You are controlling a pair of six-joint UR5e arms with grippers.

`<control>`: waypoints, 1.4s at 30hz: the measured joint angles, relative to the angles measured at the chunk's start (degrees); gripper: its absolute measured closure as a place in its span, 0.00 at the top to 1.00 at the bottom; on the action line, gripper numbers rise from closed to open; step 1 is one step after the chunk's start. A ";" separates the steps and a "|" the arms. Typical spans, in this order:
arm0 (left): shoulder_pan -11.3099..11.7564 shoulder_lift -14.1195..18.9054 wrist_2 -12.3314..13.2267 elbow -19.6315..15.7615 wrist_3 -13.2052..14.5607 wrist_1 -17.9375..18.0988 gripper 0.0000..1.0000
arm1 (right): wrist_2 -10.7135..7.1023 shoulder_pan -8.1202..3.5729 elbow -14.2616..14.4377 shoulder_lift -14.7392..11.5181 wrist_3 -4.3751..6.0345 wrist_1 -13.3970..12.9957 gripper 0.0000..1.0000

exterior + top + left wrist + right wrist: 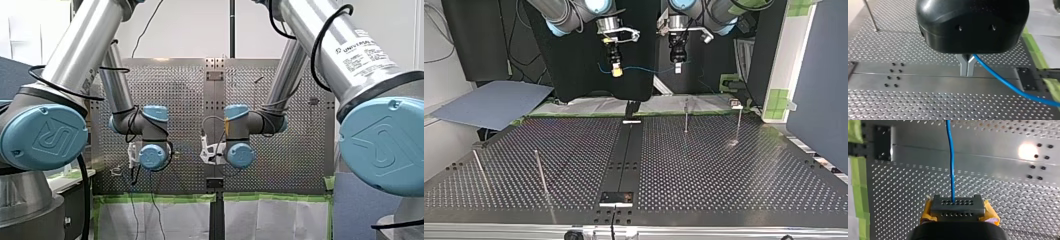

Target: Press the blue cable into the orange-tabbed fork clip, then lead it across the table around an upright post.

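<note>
A thin blue cable (644, 68) is strung between my two grippers, high above the perforated table (724, 170). In the top view my right gripper (616, 71), with yellow pads, is at the left and my left gripper (677, 67) is at the right. My left gripper (967, 68) has its metal fingers shut on the blue cable (1003, 82), which trails off to one side. My right gripper (954, 202) is shut on the blue cable (951, 157), which runs straight ahead of it. I cannot make out any orange-tabbed clip.
Thin upright posts stand on the table: two (686, 117) (739, 122) at the top view's far right and two (540, 172) (480, 170) at its near left. A smooth centre rail (626, 155) carries a black plate (616, 198). Green tape (1034, 46) lines the table's edge.
</note>
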 joint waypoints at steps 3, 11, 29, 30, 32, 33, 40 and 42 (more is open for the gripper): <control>0.32 1.58 0.39 0.32 -1.02 -1.58 0.00 | 0.37 0.17 -0.16 -1.58 1.44 1.58 0.00; 2.59 6.64 0.11 0.04 -3.79 -6.25 0.00 | -2.83 -1.05 -0.91 -6.13 3.10 6.15 0.00; 10.53 6.15 7.41 -4.53 -4.26 1.44 0.00 | -5.50 -1.98 -0.98 -5.88 4.73 3.93 0.00; 10.65 5.63 7.62 -4.42 -4.28 1.96 0.00 | -5.71 -2.07 -1.05 -5.27 4.98 3.30 0.00; 10.86 4.48 8.18 -3.95 -4.35 3.12 0.00 | -5.94 -2.23 -1.24 -4.26 5.22 2.32 0.00; 10.92 4.02 8.47 -3.66 -4.37 3.59 0.00 | -6.09 -2.33 -1.47 -3.61 5.31 1.65 0.00; 11.30 0.25 9.74 -1.64 -4.37 7.13 0.00 | -6.53 -2.69 -3.72 -0.14 5.62 -0.72 0.00; 11.52 -0.90 9.51 -1.41 -4.10 7.56 0.00 | -6.64 -2.80 -4.54 1.00 5.75 -0.87 0.00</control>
